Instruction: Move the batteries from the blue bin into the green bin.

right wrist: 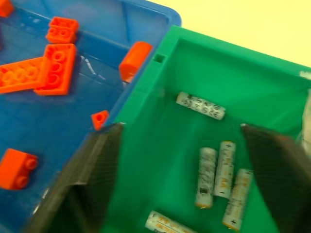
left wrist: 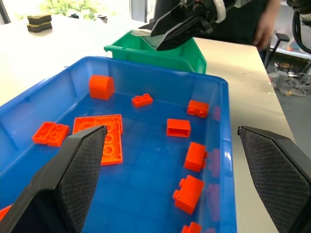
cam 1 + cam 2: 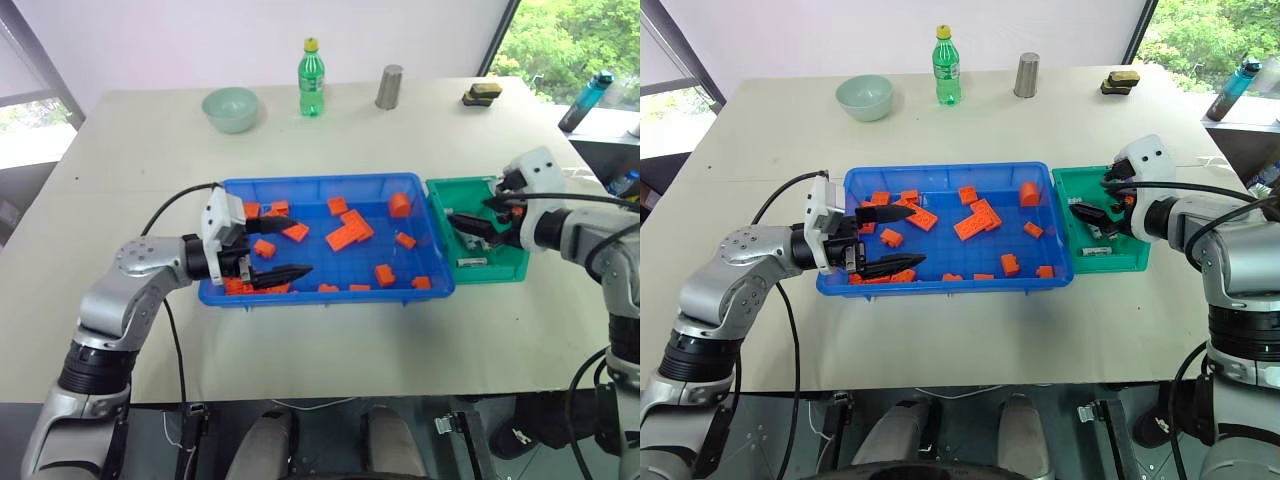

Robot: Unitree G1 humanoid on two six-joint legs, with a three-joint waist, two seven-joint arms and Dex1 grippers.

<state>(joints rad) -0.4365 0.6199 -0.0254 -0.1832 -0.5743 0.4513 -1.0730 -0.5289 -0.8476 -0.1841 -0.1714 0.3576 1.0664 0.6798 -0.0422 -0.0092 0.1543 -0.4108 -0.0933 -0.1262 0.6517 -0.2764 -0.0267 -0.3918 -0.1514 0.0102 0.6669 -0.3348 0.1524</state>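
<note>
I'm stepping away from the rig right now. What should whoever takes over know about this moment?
Left tool: open, empty, level over the left part of the blue bin.
Right tool: open, empty, over the green bin.
Batteries: five visible on the green bin's floor, one of them lying apart from the others.
Blue bin: only orange bricks visible; no battery seen among them.
Done: the transfer looks complete.
Left: check the blue bin's near left corner, hidden by the left tool, then withdraw both arms.
</note>
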